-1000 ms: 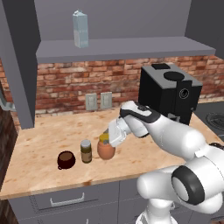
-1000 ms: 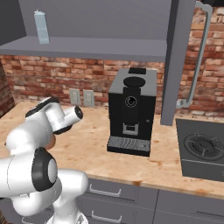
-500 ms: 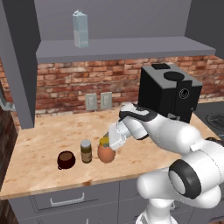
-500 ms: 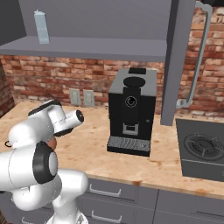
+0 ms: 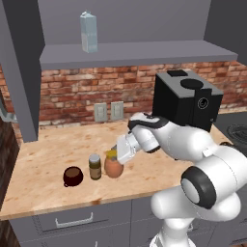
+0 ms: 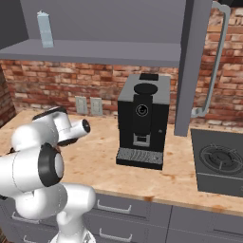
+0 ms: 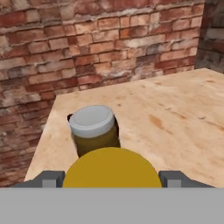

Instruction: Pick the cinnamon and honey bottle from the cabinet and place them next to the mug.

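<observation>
Gripper (image 5: 117,157) clasps squat orange honey bottle (image 5: 114,168) (yellow-capped).

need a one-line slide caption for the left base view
Hand closed around the honey bottle, which stands on the counter beside the cinnamon and mug.

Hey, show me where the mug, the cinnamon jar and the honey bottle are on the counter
mug (image 5: 73,176), left base view, on its dark rounded body.
cinnamon jar (image 5: 95,167), left base view, on its brown side below the pale lid.
honey bottle (image 5: 113,168), left base view, on its orange belly.
</observation>
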You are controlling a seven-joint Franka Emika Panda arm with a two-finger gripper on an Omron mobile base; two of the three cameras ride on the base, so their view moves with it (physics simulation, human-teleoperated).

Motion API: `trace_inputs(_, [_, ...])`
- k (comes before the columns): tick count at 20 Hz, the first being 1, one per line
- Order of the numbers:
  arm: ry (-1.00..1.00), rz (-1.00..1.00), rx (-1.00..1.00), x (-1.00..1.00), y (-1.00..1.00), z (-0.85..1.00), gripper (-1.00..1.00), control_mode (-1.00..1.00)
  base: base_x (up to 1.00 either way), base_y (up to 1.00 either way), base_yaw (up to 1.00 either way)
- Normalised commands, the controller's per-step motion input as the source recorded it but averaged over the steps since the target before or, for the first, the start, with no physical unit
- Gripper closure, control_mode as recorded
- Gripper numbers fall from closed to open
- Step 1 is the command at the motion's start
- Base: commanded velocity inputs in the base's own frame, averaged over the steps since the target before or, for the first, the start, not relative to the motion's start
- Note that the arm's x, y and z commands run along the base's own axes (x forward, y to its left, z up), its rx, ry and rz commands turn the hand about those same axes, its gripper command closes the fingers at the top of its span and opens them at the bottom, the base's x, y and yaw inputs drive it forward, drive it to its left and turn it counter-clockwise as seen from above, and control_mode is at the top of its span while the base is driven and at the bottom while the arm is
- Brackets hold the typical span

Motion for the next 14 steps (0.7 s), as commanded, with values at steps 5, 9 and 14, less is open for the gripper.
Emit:
trace_inputs(5, [0.0,0.0,0.0,0.25,0.08,-0.01,1.0,-1.0,0.0,0.0,0.0])
trace_inputs(9, [0.0,0.0,0.0,0.15,0.0,-0.04,1.0,-1.0,0.0,0.0,0.0])
trace_inputs(14, [0.0,0.0,0.02,0.06,0.0,-0.33,1.0,-1.0,0.0,0.0,0.0])
